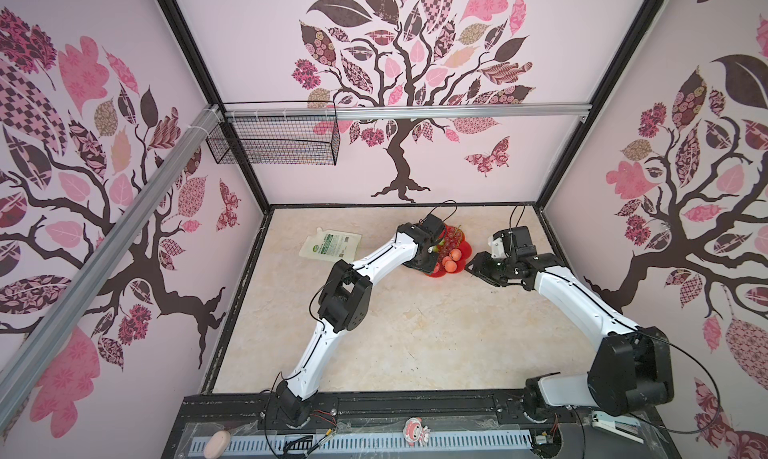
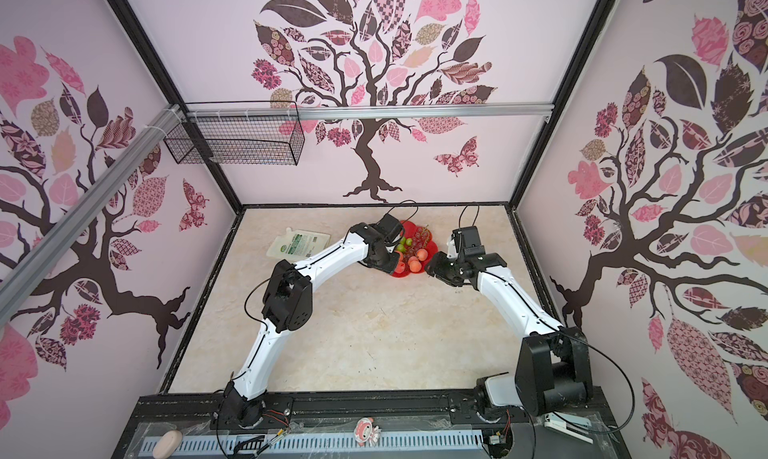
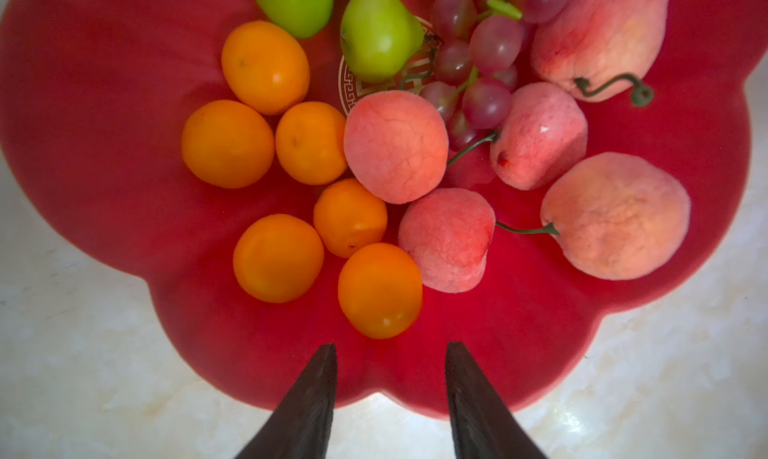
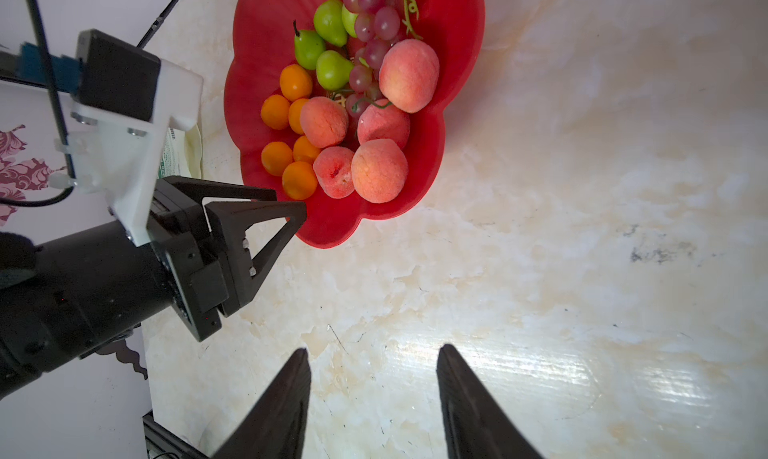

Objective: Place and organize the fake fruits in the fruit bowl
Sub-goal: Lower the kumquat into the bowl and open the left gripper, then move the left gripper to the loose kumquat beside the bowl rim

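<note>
The fruit bowl (image 1: 466, 248) sits on the marble-look tabletop (image 1: 395, 332) at about 1 o'clock from its middle, in both top views. All the fake fruits I can see lie inside it. Six orange balls (image 3: 227, 143) cluster on the side next to the left gripper (image 3: 390, 347), and five peaches (image 3: 395, 151) lie just beside them, several touching. The grape bunch (image 3: 486, 45) and the green pears (image 3: 378, 33) lie on the bowl's far side from that gripper, a pear partly covering the gold centre mark (image 3: 353, 89).

The left gripper hangs over the bowl's rim at roughly 8 o'clock. Its two dark fingers stand apart with nothing between them; the nearest orange lies just ahead of the tips, not touched. The right gripper (image 4: 374, 349) is off the bowl at about 4 o'clock, over bare tabletop, its fingers also spread and empty.

A white pouch with a green label (image 1: 330, 245) lies flat at 11 o'clock. A black wire basket (image 1: 274, 139) hangs on the back rail.
</note>
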Robot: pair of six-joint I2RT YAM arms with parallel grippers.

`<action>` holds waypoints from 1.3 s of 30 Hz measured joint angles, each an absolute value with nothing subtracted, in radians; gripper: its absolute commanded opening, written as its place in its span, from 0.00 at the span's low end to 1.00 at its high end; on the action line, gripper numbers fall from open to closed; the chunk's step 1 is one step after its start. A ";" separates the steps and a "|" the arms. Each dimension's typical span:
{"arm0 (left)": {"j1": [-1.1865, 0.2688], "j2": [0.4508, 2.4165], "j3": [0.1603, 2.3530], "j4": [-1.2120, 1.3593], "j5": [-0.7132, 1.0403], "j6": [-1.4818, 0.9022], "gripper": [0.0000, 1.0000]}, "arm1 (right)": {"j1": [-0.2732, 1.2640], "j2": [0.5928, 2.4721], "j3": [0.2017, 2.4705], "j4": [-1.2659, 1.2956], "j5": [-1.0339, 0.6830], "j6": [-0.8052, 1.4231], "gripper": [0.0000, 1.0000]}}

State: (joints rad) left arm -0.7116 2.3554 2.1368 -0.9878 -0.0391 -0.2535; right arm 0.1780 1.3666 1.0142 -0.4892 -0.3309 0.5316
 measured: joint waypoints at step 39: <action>-0.275 1.950 1.554 -0.479 0.192 -0.522 0.47 | 0.365 1.619 1.306 -0.330 -0.123 0.601 0.50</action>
